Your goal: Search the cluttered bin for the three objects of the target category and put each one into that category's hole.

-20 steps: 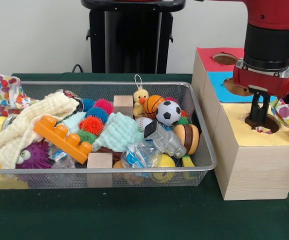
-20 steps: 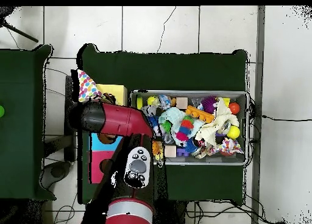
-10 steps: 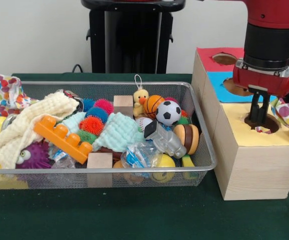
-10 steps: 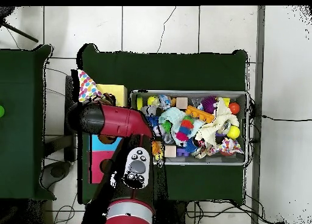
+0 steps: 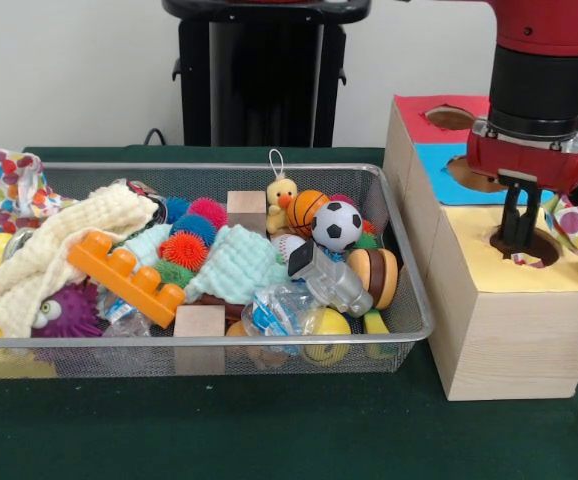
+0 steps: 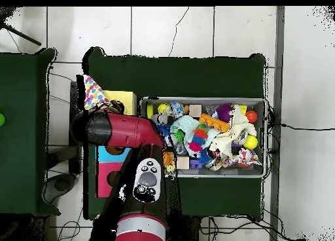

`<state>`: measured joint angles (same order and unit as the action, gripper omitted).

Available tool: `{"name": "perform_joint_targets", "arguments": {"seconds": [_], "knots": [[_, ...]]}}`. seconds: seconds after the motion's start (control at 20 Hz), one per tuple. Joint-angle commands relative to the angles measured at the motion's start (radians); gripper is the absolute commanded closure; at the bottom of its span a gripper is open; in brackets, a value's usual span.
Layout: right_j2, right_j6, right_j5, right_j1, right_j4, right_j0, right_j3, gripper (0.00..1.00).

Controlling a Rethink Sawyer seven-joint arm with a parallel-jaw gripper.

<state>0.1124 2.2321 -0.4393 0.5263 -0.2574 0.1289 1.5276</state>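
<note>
Nothing has shifted since the earlier frames. Front view: the gripper (image 5: 518, 236) stands with its tips in the yellow hole (image 5: 525, 246), fingers closed on the polka-dot cloth – not yet dropped. Next, let go, lift and search the bin (image 5: 409, 300); the balls (image 5: 337, 224) lie there. Overhead: the arm (image 6: 118, 130) covers the box (image 6: 105, 173).
</note>
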Motion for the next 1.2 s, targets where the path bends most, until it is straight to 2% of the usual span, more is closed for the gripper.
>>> {"name": "perform_joint_targets", "arguments": {"seconds": [0.05, 0.25, 0.4, 0.7, 0.95, 1.2], "knots": [[-0.073, 0.009, -0.013, -0.023, 0.087, -0.047, 0.19, 1.0], [-0.074, 0.009, -0.022, -0.017, 0.101, -0.05, 0.193, 1.0], [-0.061, 0.003, -0.065, -0.01, 0.116, -0.042, 0.183, 1.0], [-0.094, -0.043, -0.13, 0.036, 0.124, -0.087, 0.209, 1.0], [-0.139, -0.081, -0.041, 0.069, 0.172, -0.136, 0.289, 1.0], [-0.156, -0.057, -0.078, 0.074, 0.182, -0.144, 0.274, 1.0]]}}
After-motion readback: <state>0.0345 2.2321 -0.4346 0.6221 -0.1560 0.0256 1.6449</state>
